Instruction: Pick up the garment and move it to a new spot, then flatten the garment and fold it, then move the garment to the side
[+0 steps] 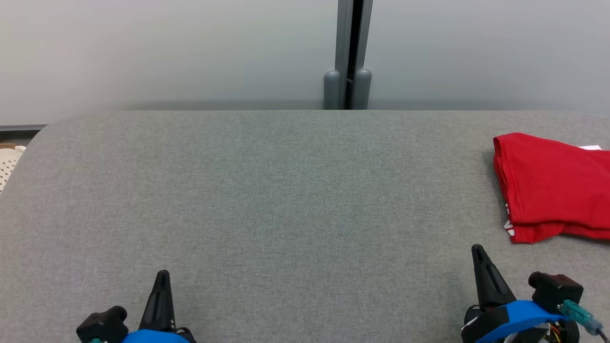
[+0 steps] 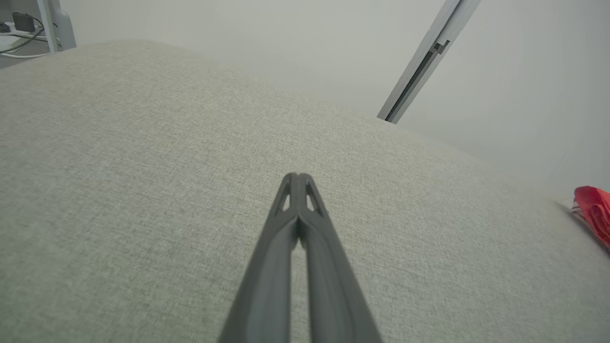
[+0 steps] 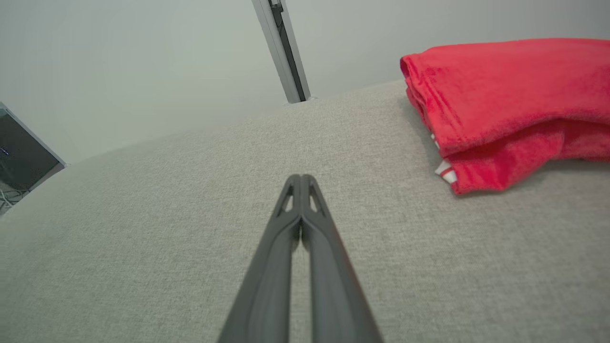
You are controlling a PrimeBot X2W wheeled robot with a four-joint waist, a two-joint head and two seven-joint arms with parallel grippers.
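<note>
The garment (image 1: 553, 186) is red with a bit of white print, folded into a flat stack at the right edge of the grey fabric-covered table (image 1: 286, 190). In the right wrist view the garment (image 3: 505, 105) lies up and to the right of my right gripper (image 3: 301, 178), apart from it. My right gripper (image 1: 478, 250) sits near the table's front right, shut and empty. My left gripper (image 1: 162, 275) rests at the front left, also shut with nothing in it. From the left wrist, the left gripper (image 2: 297, 177) points across bare fabric, and the garment (image 2: 593, 212) shows far off at the right edge.
A pale wall with a grey vertical post (image 1: 351, 52) stands behind the table. A white perforated object (image 1: 8, 162) sits off the table's left side. Cables and a dark device (image 2: 19, 28) lie on a surface beyond the table's far corner.
</note>
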